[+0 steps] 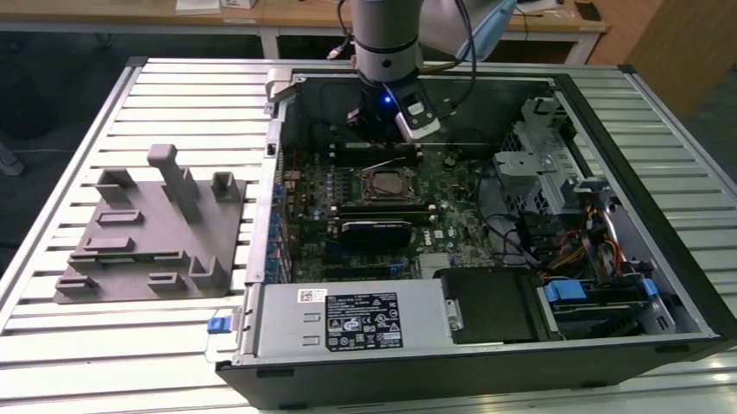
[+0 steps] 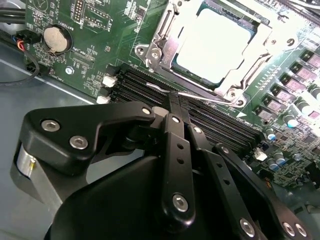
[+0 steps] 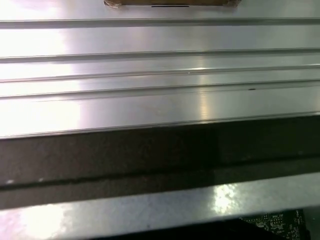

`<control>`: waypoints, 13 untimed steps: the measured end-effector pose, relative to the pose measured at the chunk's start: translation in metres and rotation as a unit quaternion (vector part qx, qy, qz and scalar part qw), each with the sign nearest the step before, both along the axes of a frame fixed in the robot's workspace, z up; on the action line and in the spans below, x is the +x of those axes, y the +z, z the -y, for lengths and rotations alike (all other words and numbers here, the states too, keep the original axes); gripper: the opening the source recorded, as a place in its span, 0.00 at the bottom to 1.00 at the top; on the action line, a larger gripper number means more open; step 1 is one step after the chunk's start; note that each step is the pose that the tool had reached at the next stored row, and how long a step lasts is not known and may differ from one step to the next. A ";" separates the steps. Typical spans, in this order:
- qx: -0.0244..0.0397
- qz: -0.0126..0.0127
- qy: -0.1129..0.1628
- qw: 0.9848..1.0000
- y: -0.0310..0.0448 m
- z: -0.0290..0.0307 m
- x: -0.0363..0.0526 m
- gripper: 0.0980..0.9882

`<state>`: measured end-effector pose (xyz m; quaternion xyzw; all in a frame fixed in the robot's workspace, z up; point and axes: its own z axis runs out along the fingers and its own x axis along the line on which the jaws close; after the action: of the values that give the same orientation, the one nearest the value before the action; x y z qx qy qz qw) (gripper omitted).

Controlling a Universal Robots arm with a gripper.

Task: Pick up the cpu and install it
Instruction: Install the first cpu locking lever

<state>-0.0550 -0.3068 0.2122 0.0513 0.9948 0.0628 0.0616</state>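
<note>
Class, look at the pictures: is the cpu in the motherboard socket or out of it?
In. In the second wrist view the cpu lies flat inside the socket's metal frame, beyond the gripper, which is not touching it.

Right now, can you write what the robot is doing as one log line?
arm: above open computer case | gripper: beside socket, over memory slots | cpu: seated in motherboard socket, not held
</note>
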 end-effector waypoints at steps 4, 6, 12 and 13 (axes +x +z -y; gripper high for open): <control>0.000 0.007 0.000 1.000 -0.0006 0.0003 0.0000 0.01; 0.000 0.010 0.000 1.000 -0.0011 0.0004 0.0000 0.01; 0.000 0.029 0.000 1.000 -0.0050 0.0007 -0.0006 0.01; 0.000 0.032 0.000 0.999 -0.0057 0.0008 -0.0009 0.01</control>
<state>-0.0559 -0.3075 0.2066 0.0492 0.9923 0.0644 0.0932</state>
